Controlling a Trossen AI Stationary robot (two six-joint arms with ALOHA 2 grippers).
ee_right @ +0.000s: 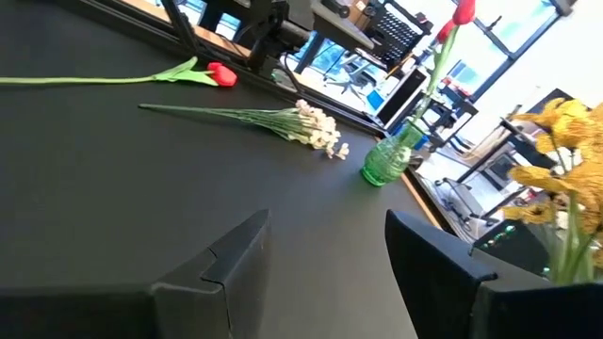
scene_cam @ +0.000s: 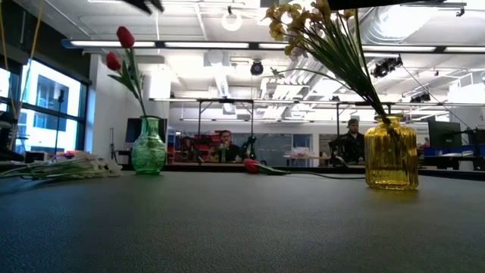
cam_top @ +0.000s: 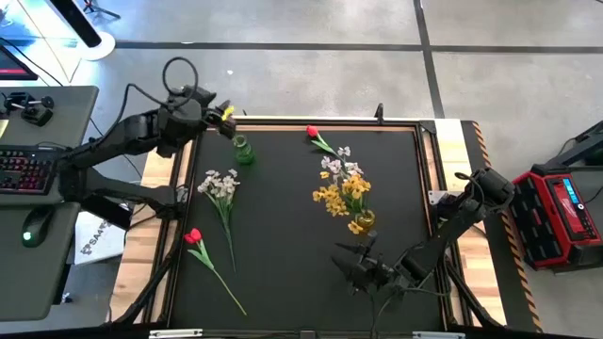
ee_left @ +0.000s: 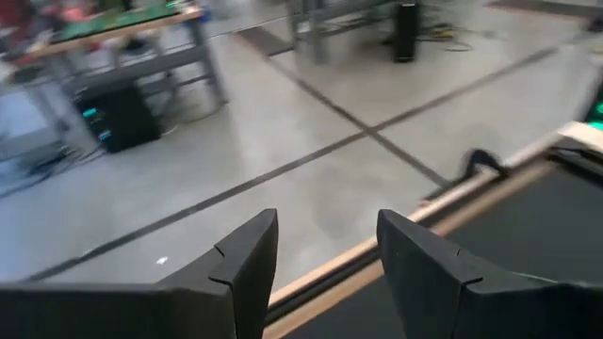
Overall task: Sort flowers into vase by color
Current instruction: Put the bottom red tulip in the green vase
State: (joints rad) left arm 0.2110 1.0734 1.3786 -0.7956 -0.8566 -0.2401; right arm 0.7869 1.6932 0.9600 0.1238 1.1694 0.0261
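A green glass vase [cam_top: 243, 151] [scene_cam: 149, 148] stands near the table's far left corner with two red tulips [scene_cam: 125, 36] upright in it. A yellow vase [cam_top: 364, 221] [scene_cam: 390, 152] holds the yellow blossoms [cam_top: 341, 195] [scene_cam: 303, 19]. One red tulip [cam_top: 193, 236] [ee_right: 219, 73] and a white bunch [cam_top: 220, 184] [ee_right: 311, 121] lie flat on the left half. Another tulip [cam_top: 313, 133] [scene_cam: 251, 165] lies toward the far side, and a white-pinkish bunch [cam_top: 337, 166] stands in the yellow vase. My left gripper [cam_top: 224, 117] [ee_left: 325, 273] is open above the far edge, beside the green vase. My right gripper [cam_top: 347, 266] [ee_right: 325, 273] is open near the near edge, empty.
The black mat [cam_top: 283, 245] is framed by a wooden table rim [cam_top: 476, 273]. A red box [cam_top: 563, 212] sits off the right side, and a desk with a keyboard [cam_top: 24, 169] off the left. People sit in the room beyond the table [scene_cam: 225, 144].
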